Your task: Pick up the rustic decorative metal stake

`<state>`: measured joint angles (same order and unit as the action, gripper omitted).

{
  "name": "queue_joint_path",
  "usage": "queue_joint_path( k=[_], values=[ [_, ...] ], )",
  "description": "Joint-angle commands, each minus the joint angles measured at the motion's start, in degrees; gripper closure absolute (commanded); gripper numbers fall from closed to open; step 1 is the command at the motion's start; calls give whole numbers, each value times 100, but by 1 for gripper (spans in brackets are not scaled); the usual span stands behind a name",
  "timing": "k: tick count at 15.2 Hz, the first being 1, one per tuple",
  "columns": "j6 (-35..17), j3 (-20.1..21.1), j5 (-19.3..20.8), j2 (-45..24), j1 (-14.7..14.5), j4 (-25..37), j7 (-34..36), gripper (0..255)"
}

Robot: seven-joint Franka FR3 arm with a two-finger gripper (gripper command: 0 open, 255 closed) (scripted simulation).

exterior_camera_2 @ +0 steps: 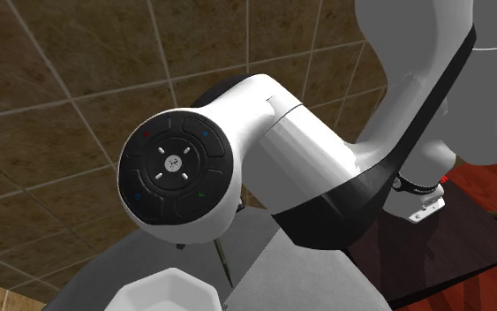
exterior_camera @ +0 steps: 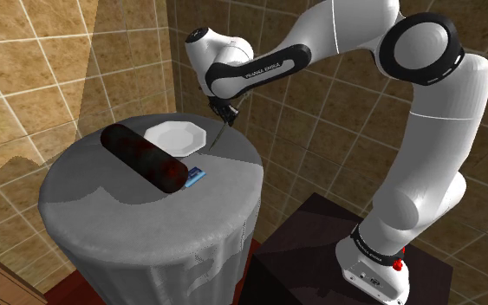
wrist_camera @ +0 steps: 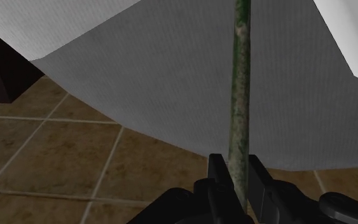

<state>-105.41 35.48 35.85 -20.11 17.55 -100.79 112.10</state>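
On the shoulder view's left, a dark red-and-black cylinder [exterior_camera: 142,158] lies across the round surface draped in grey cloth [exterior_camera: 103,208]. A small blue flat object [exterior_camera: 197,176] sits at the cylinder's near end. Just beyond the cylinder, towards the surface's far edge, rests a white angular-rimmed plate [exterior_camera: 175,137].

Right of the plate, the all-black two-finger end effector [exterior_camera: 225,111] hangs over that far edge. The thin rustic metal stake [exterior_camera: 222,132] slants down from it, with its lower end close beside the plate. Whether the tip touches the cloth cannot be told.

In the wrist view the stake [wrist_camera: 241,83] is a mottled green rod. The end effector [wrist_camera: 237,162] is clenched on it, one finger pressed to each side. Beyond it lie the grey surface [wrist_camera: 139,76], a corner of the plate [wrist_camera: 355,38] and a brown tiled wall [wrist_camera: 75,165].

The second exterior view looks from close up at the white arm [exterior_camera_2: 299,150] and its round black joint cap [exterior_camera_2: 176,168]. Below them are the plate's rim [exterior_camera_2: 171,292] and the surface [exterior_camera_2: 105,274], and on that view's right the dark red stand [exterior_camera_2: 476,221].
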Motion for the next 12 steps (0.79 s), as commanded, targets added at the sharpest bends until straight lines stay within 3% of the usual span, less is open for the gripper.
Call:
queue_joint_path(
  k=[1,12],
  values=[
    [97,13,-42,49,7,73,-61,255],
    [723,94,-269,300,10,589,-425,255]
  ],
)
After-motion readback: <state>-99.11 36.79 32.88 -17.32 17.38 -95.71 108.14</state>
